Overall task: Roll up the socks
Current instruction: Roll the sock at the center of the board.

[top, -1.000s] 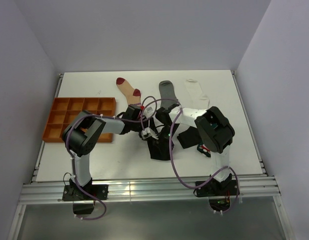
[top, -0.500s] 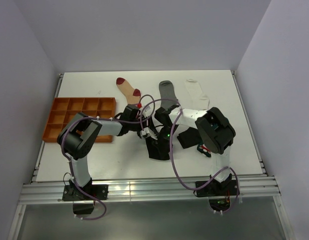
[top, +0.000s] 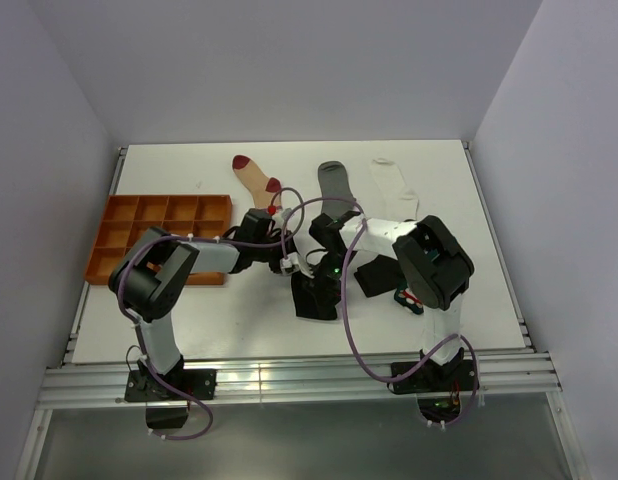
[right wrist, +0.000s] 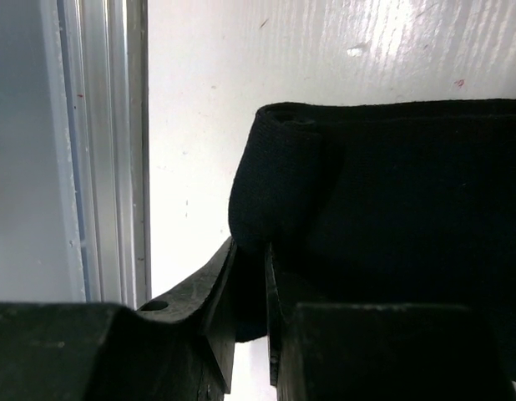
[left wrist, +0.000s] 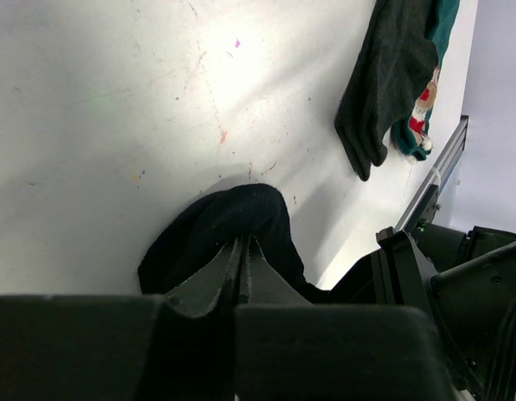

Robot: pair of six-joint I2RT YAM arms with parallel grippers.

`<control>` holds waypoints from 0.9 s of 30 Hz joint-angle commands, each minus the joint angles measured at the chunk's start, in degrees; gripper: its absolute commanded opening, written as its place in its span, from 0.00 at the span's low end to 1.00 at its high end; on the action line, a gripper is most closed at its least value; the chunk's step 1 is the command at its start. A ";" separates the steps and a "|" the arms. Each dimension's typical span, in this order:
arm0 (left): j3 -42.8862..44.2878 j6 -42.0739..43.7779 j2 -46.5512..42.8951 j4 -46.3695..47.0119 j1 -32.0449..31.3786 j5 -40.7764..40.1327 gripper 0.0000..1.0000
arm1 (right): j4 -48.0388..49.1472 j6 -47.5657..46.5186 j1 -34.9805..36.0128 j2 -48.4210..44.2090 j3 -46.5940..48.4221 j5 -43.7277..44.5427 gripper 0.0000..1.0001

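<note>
Barely started, my read. Left tool (left wrist: 243, 246) clamped shut on a bunched fold of the black sock (left wrist: 204, 238), right tool (right wrist: 251, 255) pinching its edge. The sock lies just right of the orange tray (top: 119, 240). Second black sock (top: 374, 275), teal sock (top: 405, 297), grey sock (top: 337, 183) and white sock (top: 394, 185) lie further right, beige sock further back and left, none rolled.

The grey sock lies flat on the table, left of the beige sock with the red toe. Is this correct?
Not left. In the top external view the grey sock lies flat on the table, right of the beige sock with the red toe, between it and the white sock.
</note>
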 commanded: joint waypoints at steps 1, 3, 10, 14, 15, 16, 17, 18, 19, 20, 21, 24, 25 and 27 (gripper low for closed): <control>0.98 -0.06 -4.65 4.00 1.42 4.03 0.01 | -0.45 4.58 -1.35 0.00 -2.00 5.70 0.16; 0.63 -0.23 -5.27 5.66 2.21 4.65 0.00 | -0.36 4.76 -1.35 0.00 -2.00 5.79 0.16; -1.74 -1.99 -6.95 13.31 3.26 7.72 0.00 | -0.10 5.29 -1.35 0.09 -2.00 5.96 0.15; -2.97 -2.16 -7.47 14.45 3.35 9.13 0.00 | 0.34 5.81 -1.35 -0.08 -2.08 6.05 0.15; -3.59 -2.60 -7.91 15.76 3.27 9.22 0.00 | 0.43 5.99 -1.35 0.00 -2.08 6.05 0.15; -4.20 -2.78 -8.52 15.86 3.35 8.96 0.00 | 0.43 5.99 -1.35 0.00 -2.17 6.05 0.15; -4.12 -2.52 -8.79 14.73 3.44 7.30 0.00 | 0.60 6.34 -1.35 0.09 -2.17 6.14 0.15; -4.29 -2.25 -9.05 14.02 3.44 6.68 0.00 | 0.78 6.43 -1.35 0.09 -2.09 6.23 0.15; -5.08 -2.25 -9.75 13.23 3.53 5.80 0.00 | 0.78 6.60 -1.35 0.09 -2.00 6.23 0.15; -5.61 -2.34 -10.19 13.05 3.53 5.01 0.00 | 0.78 6.78 -1.35 0.00 -2.08 6.31 0.15; -6.22 -2.43 -10.63 13.05 3.62 4.22 0.00 | 0.96 7.04 -1.35 0.00 -2.08 6.31 0.15; -9.38 -2.78 -13.53 12.79 3.62 0.89 0.00 | -0.35 7.13 -1.35 0.62 -1.03 5.96 0.14; -11.39 -3.13 -15.54 12.70 3.70 0.00 0.00 | -0.88 7.22 -1.35 0.79 -0.07 5.79 0.14; -13.51 -3.66 -18.79 13.05 3.70 -2.54 0.00 | -2.28 7.40 -1.35 1.58 1.42 5.52 0.14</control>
